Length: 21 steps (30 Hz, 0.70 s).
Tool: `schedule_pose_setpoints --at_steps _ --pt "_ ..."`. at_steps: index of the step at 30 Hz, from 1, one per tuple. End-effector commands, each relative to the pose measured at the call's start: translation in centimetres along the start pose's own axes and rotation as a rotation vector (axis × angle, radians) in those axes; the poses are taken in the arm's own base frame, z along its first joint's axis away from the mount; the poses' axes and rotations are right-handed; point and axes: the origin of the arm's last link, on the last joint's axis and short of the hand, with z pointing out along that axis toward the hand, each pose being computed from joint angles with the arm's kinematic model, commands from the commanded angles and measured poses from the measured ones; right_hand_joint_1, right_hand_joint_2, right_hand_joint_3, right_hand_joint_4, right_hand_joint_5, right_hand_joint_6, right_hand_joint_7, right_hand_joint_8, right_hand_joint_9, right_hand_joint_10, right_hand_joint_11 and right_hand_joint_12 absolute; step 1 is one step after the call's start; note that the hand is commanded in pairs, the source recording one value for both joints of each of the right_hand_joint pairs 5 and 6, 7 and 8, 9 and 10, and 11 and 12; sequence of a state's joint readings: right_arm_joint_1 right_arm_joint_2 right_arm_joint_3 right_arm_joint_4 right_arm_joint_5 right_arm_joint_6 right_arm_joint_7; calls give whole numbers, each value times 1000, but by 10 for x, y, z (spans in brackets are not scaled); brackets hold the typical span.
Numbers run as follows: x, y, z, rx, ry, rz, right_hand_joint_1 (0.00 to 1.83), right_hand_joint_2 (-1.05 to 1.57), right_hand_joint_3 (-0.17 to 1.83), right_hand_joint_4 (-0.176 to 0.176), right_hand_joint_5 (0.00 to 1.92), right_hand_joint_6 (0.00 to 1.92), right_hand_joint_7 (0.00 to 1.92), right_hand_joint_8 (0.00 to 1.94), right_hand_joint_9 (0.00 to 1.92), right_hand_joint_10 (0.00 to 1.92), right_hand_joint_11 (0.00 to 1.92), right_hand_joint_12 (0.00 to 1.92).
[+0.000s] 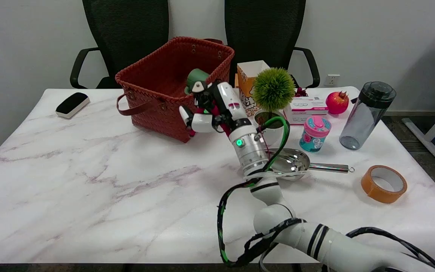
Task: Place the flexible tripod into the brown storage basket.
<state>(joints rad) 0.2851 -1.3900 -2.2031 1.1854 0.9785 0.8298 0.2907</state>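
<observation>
Marble table (89, 170), head view: my right hand (212, 109) gripped the tripod (217, 113), its red legs showing between closed fingers, at the basket's (172, 60) near corner. Light and bendy, I judged; best held at its legs' junction.

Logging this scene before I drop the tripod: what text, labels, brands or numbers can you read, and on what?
No text is legible in the head view.
White box behind the pink-lidded cup: printing on its front, too small and blurred to read.
Orange-and-white carton beside the brown basket: graphics only, no readable words.
Pink-lidded cup: pattern, no words discernible.
Right hand: small red marks on its casing, unreadable.
</observation>
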Motion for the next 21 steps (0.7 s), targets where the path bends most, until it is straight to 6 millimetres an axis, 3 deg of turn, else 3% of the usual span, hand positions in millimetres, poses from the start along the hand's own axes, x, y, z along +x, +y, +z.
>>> schedule_pose_setpoints --at_steps 1,10,14,17,21 --pt "23 -57 54 195 81 -127 1159 645 846 0 1818 1818 1920 1920 1837 1837 1920 1920" --pt "37 -92 109 269 88 -165 1145 751 768 0 1822 1822 1920 1920 1841 1841 1920 1920" --pt "43 -105 144 269 88 -178 1142 774 743 0 1821 1821 1920 1920 1842 1842 1920 1920" --pt "41 -114 168 259 73 -191 1140 785 730 0 1821 1821 1920 1920 1840 1840 1920 1920" --pt "28 -110 198 194 40 -232 1132 814 720 0 1828 1828 1920 1920 1835 1835 1920 1920"
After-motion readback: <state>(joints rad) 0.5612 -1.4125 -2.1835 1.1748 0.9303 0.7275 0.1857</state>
